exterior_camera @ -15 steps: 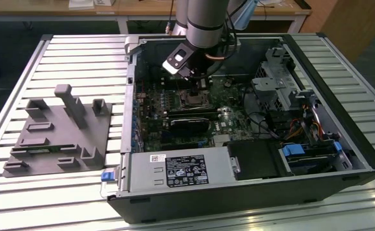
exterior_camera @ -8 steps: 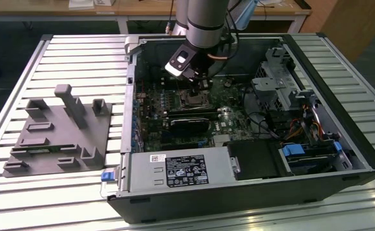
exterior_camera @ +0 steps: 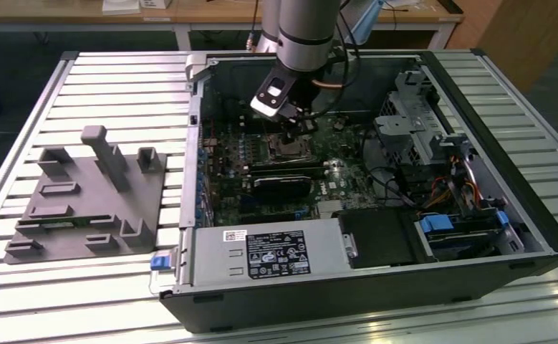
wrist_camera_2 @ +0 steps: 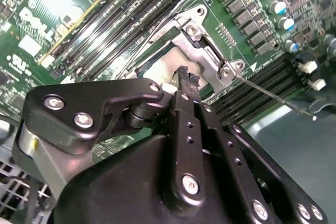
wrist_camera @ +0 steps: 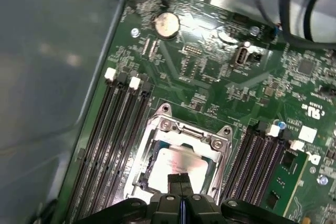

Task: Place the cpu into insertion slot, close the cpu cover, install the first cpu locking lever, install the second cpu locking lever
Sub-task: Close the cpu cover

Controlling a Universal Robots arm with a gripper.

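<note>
Here the gripper (wrist_camera: 180, 178), clenched on nothing, hangs right over the cpu (wrist_camera: 176, 160). The cpu sits in its socket on the green board (wrist_camera: 210, 77), and the cpu cover (wrist_camera: 191, 132) frames it.

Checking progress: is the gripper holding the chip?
No, the chip lies flat inside the cover's window, and the gripper is shut with nothing in it.

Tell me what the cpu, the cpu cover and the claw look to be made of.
The cpu: metal top, dull silvery-tan, matte with a soft sheen. The cpu cover: thin sheet metal, probably steel, brighter silver, with glints along its edges. The claw: matte black, likely coated metal or hard plastic; the look leaves it open. In the second wrist view, silvery screws hold it together.
</note>
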